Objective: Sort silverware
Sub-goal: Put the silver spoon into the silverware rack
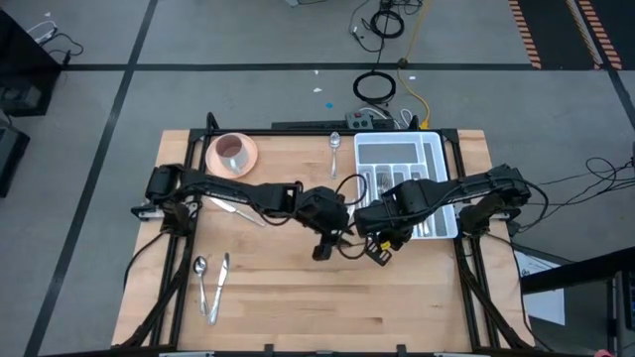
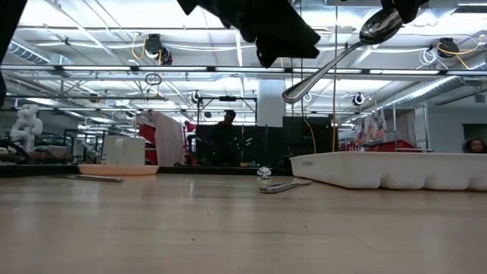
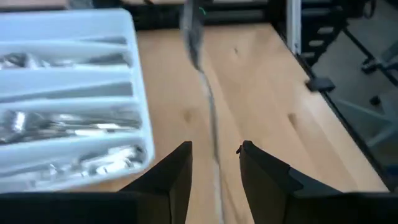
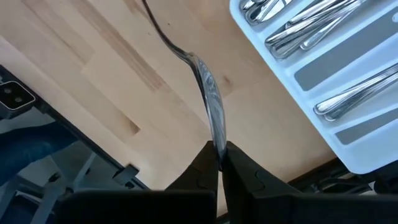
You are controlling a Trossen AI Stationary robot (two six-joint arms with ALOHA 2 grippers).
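Rt pincer point(image 4: 219, 160) clamped on spoon point(image 4: 208, 99) bowl, left pincer point(image 3: 214, 163) wide astride handle

I'm working in a lab or workshop hall: grey floor with black tape lines point(image 1: 129, 74), loose cables point(image 1: 382, 25), ceiling lights point(image 2: 152, 46), and a white humanoid figure point(image 2: 27, 125) behind.

left arm point(image 1: 238, 194): dark, jointed, slim | right arm point(image 1: 466, 188): same | claw fingers point(image 3: 174, 177): black, wedge-shaped
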